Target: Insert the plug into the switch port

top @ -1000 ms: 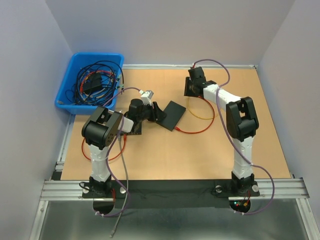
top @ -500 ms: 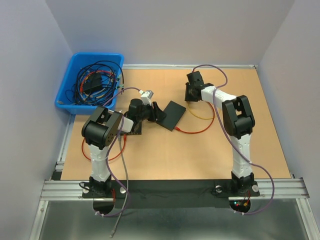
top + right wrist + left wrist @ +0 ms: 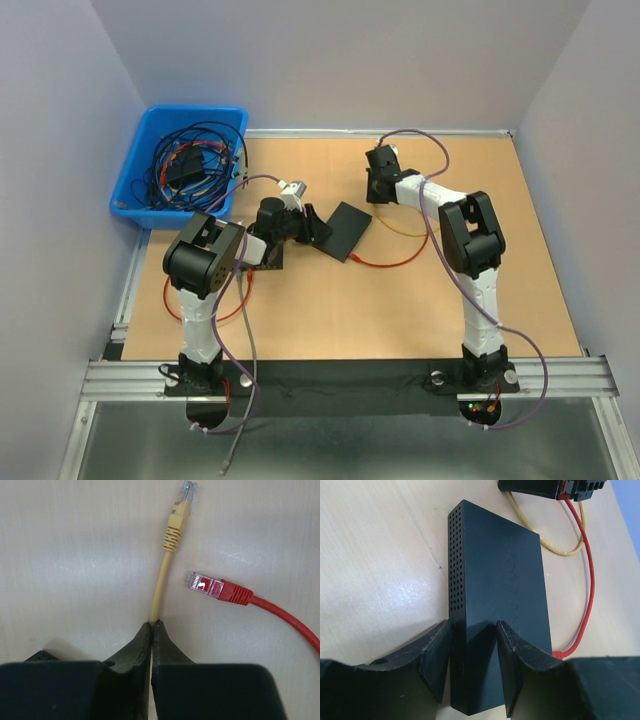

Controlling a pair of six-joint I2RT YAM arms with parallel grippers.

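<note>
**Inspector:** Largest items first. What is on the bench (image 3: 330,300)?

**Assistant:** A blue bin (image 3: 125,205) full of tangled cables stands at the far left corner and is not in use. Mid-bench is the black network switch (image 3: 505,605). The left gripper (image 3: 475,640) is at its near end, with the jaws part open around it, one finger on each side. The vented edge shows in the left wrist view. No view shows the ports.

**Inspector:** And the right arm?

**Assistant:** The right gripper (image 3: 151,626) is low over the far side of the bench. Its jaws are pressed together on the yellow cable (image 3: 162,580), a little behind the connector.

**Inspector:** Where is the connector itself?

**Assistant:** The yellow plug (image 3: 185,492) points away from the jaws and is well apart from the switch. A red plug (image 3: 202,584) on a red cable (image 3: 280,615) lies loose just beside the yellow line, and nothing holds it.

**Inspector:** What is the state of the work?

**Assistant:** In my judgement it is at the grasp stage. Only the cable is secured, and nothing is seated. The plug has yet to be carried to the switch, lined up with a port and pressed home.
</note>
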